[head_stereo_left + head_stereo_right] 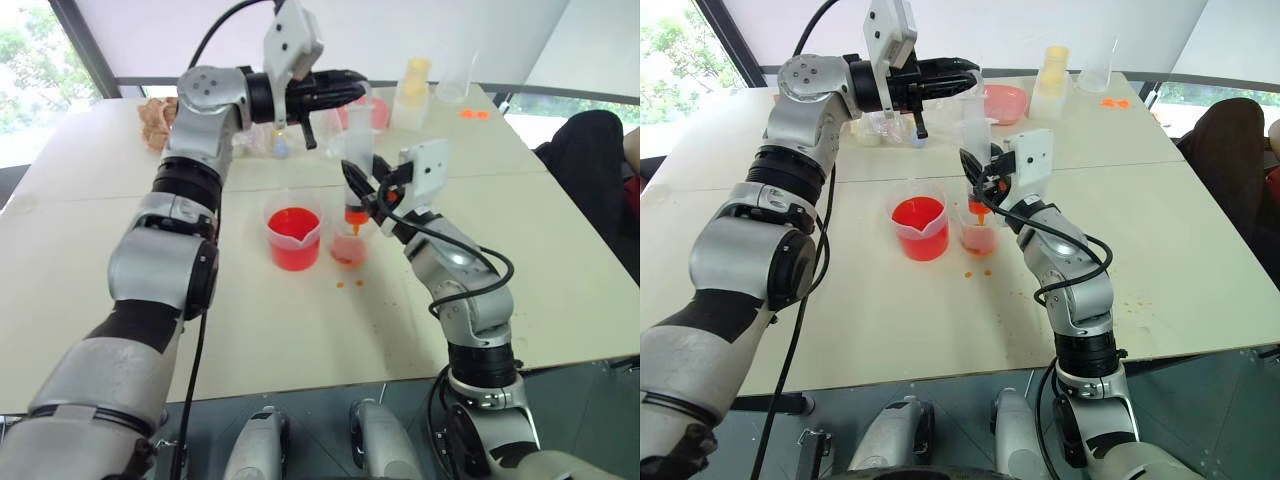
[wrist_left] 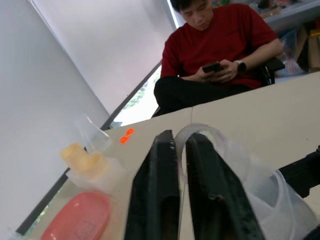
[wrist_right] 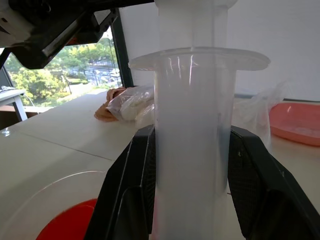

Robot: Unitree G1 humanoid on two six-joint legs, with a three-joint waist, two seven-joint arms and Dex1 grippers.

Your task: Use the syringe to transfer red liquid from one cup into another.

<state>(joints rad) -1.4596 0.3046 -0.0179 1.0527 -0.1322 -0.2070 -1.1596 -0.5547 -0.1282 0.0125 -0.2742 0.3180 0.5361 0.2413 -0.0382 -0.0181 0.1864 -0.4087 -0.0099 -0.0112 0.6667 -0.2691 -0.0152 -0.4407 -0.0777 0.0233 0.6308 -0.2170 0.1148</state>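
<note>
The syringe (image 1: pixel 358 150) stands upright, its orange tip down inside the smaller clear cup (image 1: pixel 348 245), which holds a little orange-red fluid. My right gripper (image 1: pixel 358 195) is shut around the wide clear barrel (image 3: pixel 192 150). Beside that cup, to its left, sits the spouted beaker (image 1: pixel 293 238) with red liquid (image 1: pixel 292 222) in it. My left gripper (image 1: pixel 352 92) reaches in level from the left at the top of the plunger. Its black fingers (image 2: pixel 155 190) are pressed together on the rim of the plunger's clear top disc (image 2: pixel 202 131).
Orange drops (image 1: pixel 350 283) spot the table in front of the cups. A pink bowl (image 1: pixel 1005 100), a yellow-topped bottle (image 1: pixel 1053 68) and a clear cup (image 1: pixel 1100 70) stand at the far edge. A person (image 2: pixel 220 45) sits at the table's right end.
</note>
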